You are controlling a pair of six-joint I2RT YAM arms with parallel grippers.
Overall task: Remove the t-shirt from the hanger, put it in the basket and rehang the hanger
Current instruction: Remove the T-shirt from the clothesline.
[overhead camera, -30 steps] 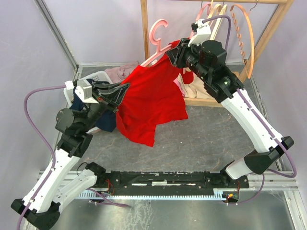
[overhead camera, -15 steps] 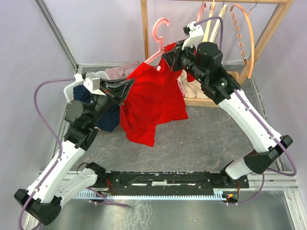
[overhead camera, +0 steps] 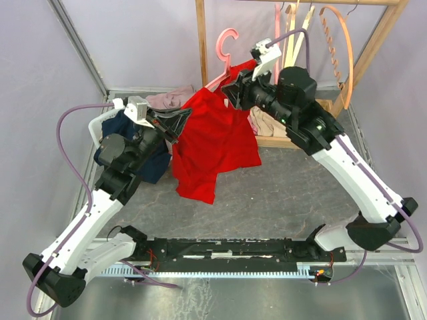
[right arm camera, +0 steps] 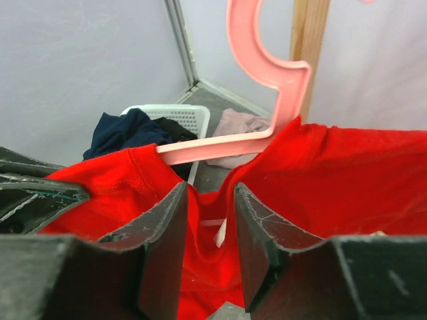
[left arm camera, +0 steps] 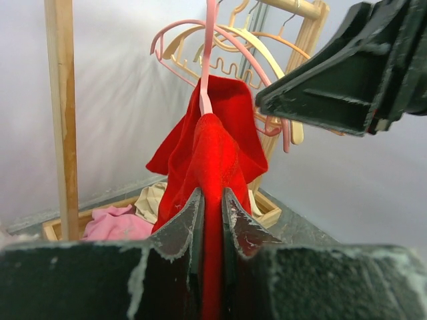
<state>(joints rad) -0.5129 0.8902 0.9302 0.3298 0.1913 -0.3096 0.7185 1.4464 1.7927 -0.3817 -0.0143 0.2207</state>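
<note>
The red t-shirt [overhead camera: 217, 143] hangs in the air in front of the wooden rack's left part. Its long axis runs from the collar, up by the rack's left post, down and toward the near side, and its hem dangles low in front of the rack. It is draped on the pink hanger [overhead camera: 227, 50], whose hook points upward beside that post and is caught on nothing. One hanger arm slopes down and away from the rack.

The floor [overhead camera: 287, 193] in front of the rack is a grey, mottled sheet, closed in by pale lavender walls. A white basket [right arm camera: 177, 120] and a navy garment [overhead camera: 133, 157] lie to the rack's left. Pale clothes sit in the rack's base tray.

The left gripper [left arm camera: 212, 200] reaches up toward the rack from the left, forearm raised. Its fingers are pressed together on a fold of the t-shirt's side. The right gripper [overhead camera: 233, 90] comes across in front of the rack with the elbow high and the wrist turned leftward. Its fingers are parted by the pink hanger and the red cloth at the shoulder.
</note>
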